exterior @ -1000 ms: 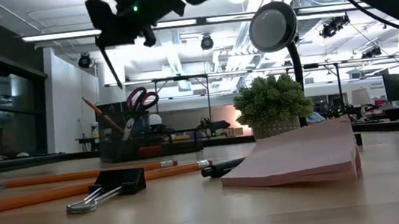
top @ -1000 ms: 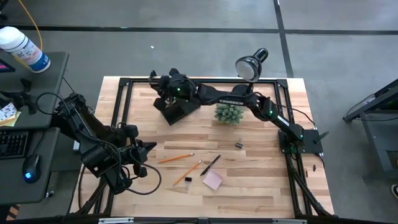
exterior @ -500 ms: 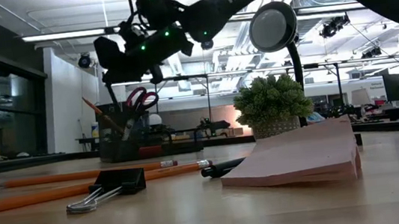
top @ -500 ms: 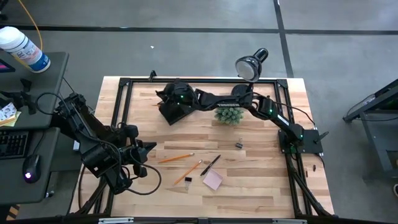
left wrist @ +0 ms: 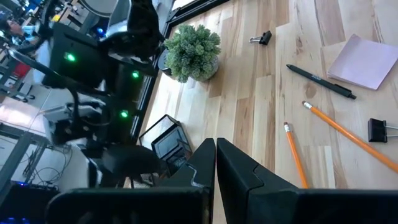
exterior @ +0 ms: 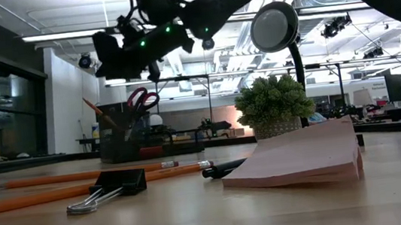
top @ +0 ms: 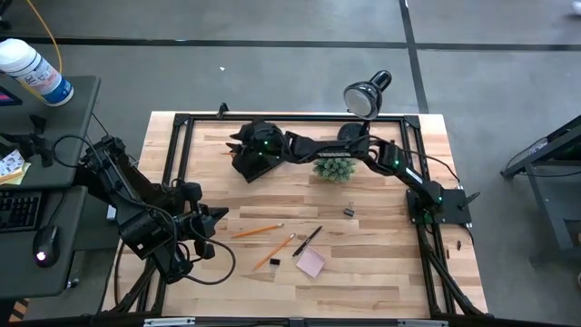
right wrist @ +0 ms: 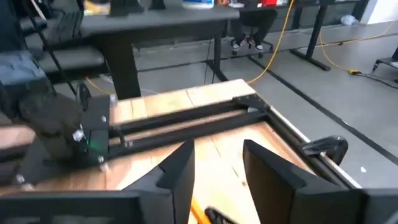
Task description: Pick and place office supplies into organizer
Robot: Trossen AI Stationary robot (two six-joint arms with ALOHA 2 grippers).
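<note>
The organizer [exterior: 124, 140], a dark box, stands at the table's far left and holds red-handled scissors [exterior: 142, 99] and a pencil [exterior: 94, 109]. My right gripper [right wrist: 221, 174] hovers just above it, open, with nothing between its fingers; in the high view this gripper [top: 250, 150] covers most of the organizer. Two pencils [top: 257, 231] [top: 273, 252], a black pen [top: 307, 241], a pink sticky pad [top: 310, 263] and two binder clips [top: 274, 262] [top: 349, 213] lie flat on the wood. My left gripper [top: 214, 218] waits shut at the table's left edge.
A green spiky plant [top: 334, 167] stands right of the organizer, under my right arm. A black desk lamp [top: 366, 95] stands at the far edge. A black metal frame [top: 182, 163] borders the tabletop. Bare wood lies near the front edge.
My right gripper has come down toward the organizer, carrying a thin black pen that hung below its fingers. The pen no longer shows beneath the gripper, which now stands just over the organizer's top.
</note>
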